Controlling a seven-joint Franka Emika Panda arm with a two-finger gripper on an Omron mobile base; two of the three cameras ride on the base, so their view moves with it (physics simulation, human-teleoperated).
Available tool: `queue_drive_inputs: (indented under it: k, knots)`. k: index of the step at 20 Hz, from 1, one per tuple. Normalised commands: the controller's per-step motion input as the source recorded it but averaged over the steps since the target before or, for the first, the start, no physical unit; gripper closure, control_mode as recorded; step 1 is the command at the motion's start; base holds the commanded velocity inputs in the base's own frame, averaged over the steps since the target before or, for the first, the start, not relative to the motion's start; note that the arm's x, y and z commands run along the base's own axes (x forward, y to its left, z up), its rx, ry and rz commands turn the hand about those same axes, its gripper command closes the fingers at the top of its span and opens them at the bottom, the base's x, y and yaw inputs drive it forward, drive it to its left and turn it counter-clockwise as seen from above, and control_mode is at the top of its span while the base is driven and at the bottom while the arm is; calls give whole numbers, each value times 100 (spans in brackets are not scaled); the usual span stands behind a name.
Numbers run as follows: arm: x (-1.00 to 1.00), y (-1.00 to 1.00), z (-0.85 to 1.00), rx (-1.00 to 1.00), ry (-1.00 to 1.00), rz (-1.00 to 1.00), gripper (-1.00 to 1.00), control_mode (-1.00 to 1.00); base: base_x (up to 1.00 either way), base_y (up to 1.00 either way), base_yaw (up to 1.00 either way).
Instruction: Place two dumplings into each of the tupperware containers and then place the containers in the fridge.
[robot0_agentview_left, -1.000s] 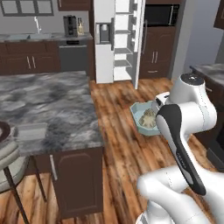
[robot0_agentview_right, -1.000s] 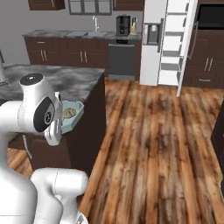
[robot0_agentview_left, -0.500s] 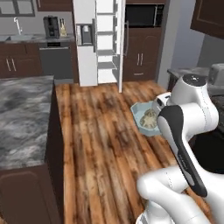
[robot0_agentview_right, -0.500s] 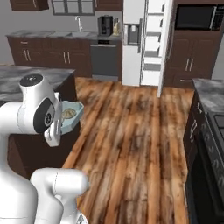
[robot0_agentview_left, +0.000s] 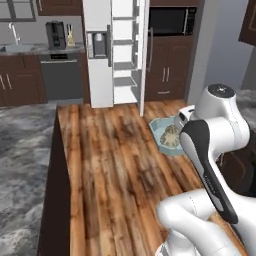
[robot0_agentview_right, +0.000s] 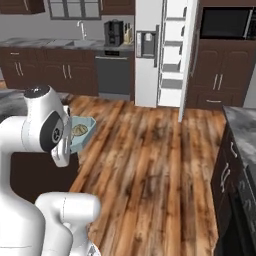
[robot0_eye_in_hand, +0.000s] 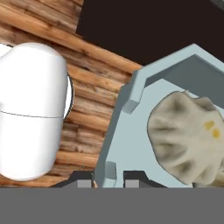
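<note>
Gripper (robot0_eye_in_hand: 109, 177) clamped on blue container (robot0_eye_in_hand: 131, 131)

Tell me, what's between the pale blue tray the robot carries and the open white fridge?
Bare wooden floor, nothing else; the left base view shows that stretch between the pale blue-teal tray and the white fridge.

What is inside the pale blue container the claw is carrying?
The blue container holds beige dumplings; how many cannot be told, since they run together and the arm covers part of the tray.
</note>
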Motion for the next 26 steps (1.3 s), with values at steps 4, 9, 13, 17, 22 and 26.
queue_drive_inputs:
  k: [4,9,13,17,22,26]
  knots:
    - [0,0,0,0,0,0,100,100,100,-35,0]
    - [0,0,0,0,0,0,100,100,100,-31,0]
    - [0,0,0,0,0,0,100,100,100,-8,1]
    - [0,0,0,0,0,0,100,100,100,-2,0]
    - [0,0,0,0,0,0,100,100,100,-11,1]
    - [0,0,0,0,0,0,100,100,100,-13,1]
